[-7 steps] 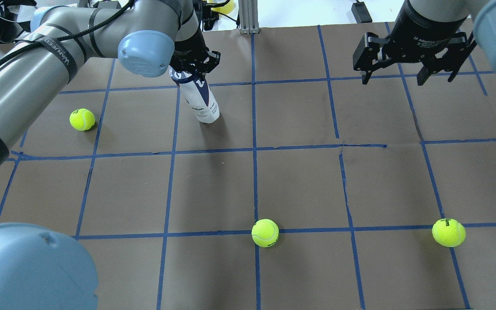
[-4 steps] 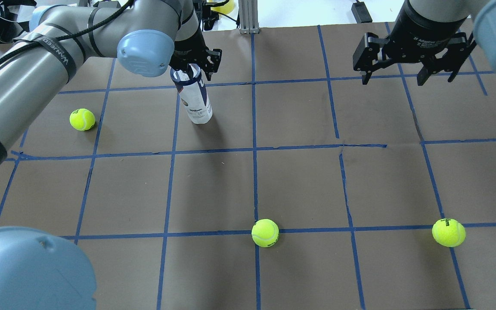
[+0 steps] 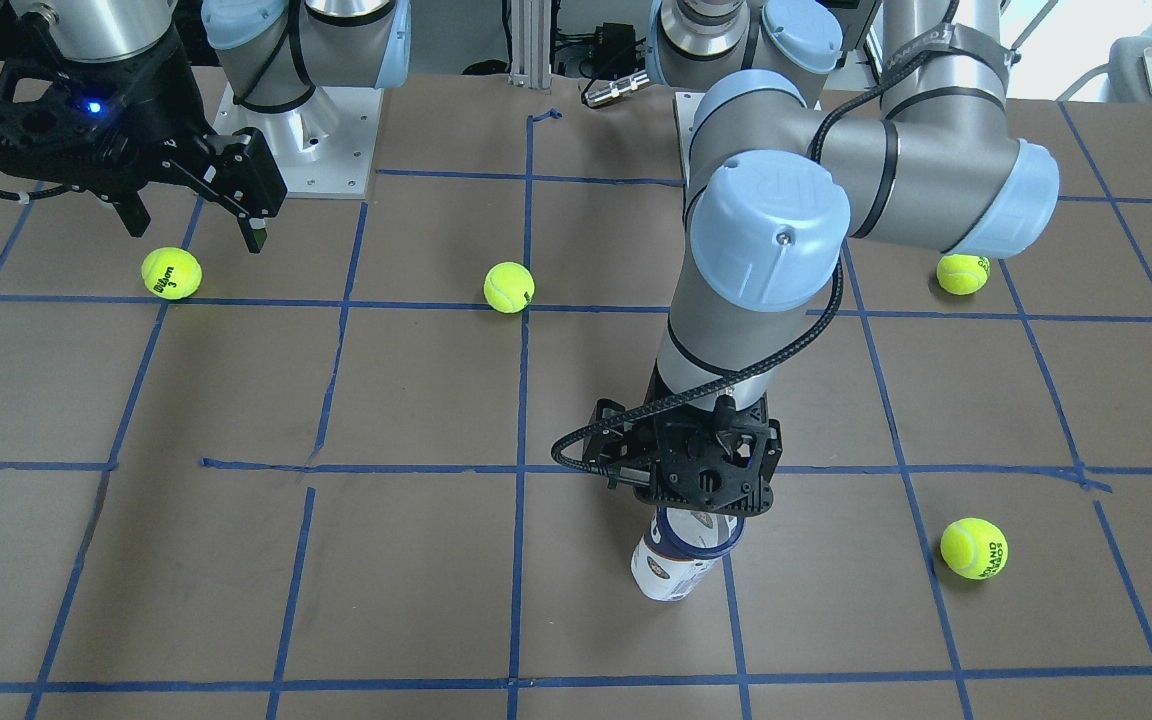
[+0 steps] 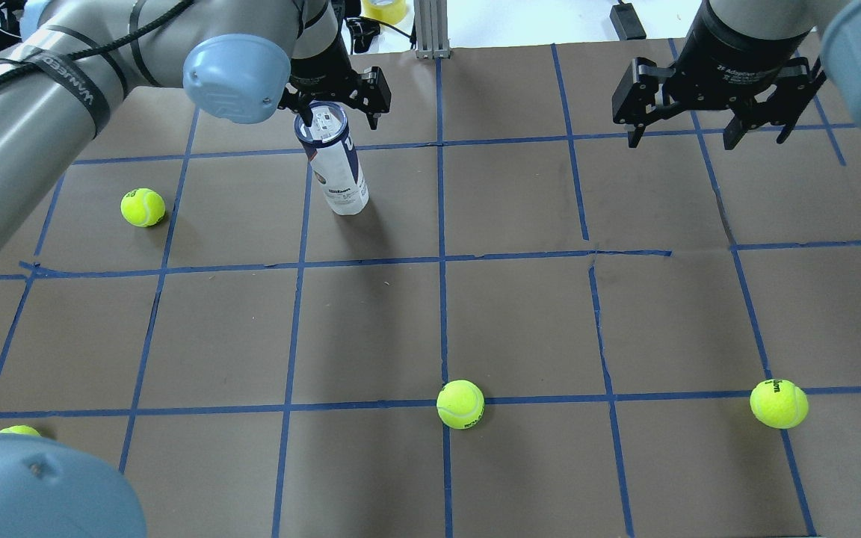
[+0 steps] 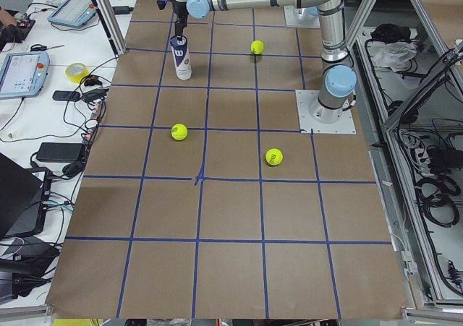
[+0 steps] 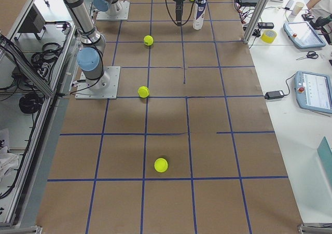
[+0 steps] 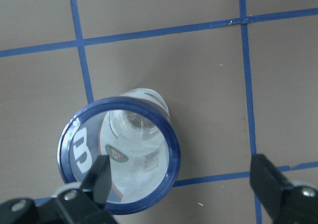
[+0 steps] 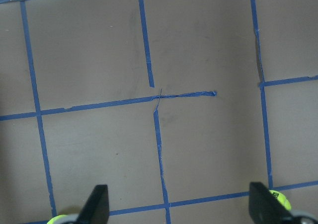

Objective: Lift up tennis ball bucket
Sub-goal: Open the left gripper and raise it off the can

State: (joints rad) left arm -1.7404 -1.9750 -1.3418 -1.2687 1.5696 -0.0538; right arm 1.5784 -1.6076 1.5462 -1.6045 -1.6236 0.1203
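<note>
**Left tool** (image 4: 339,112): it is hovering directly over the open top of the tennis ball bucket (image 4: 339,179). Its jaws are spread wide and are gripping nothing. In the left wrist view the bucket's dark blue rim (image 7: 171,149) is sitting off-centre beneath the tool. The rim is crowding one finger (image 7: 99,177), while the other finger (image 7: 271,182) is standing well clear of it. Whether the nearer finger is touching the rim cannot be determined.

**Tennis ball bucket:** it is standing upright below the left tool, with its base resting on the brown-papered counter (image 4: 520,321). It is not raised.

**Right tool** (image 4: 681,140): it is hanging above the counter, well apart from the bucket. Its jaws are spread and nothing is lying between them.

**Other items:**
- One tennis ball (image 3: 171,272) is lying on the counter below the right tool's level, near it in the front-facing view.
- A second ball (image 4: 460,404) is lying well apart from both tools.
- A third ball (image 4: 143,207) is lying well apart from the left tool, on the side its own arm is reaching in from.
</note>
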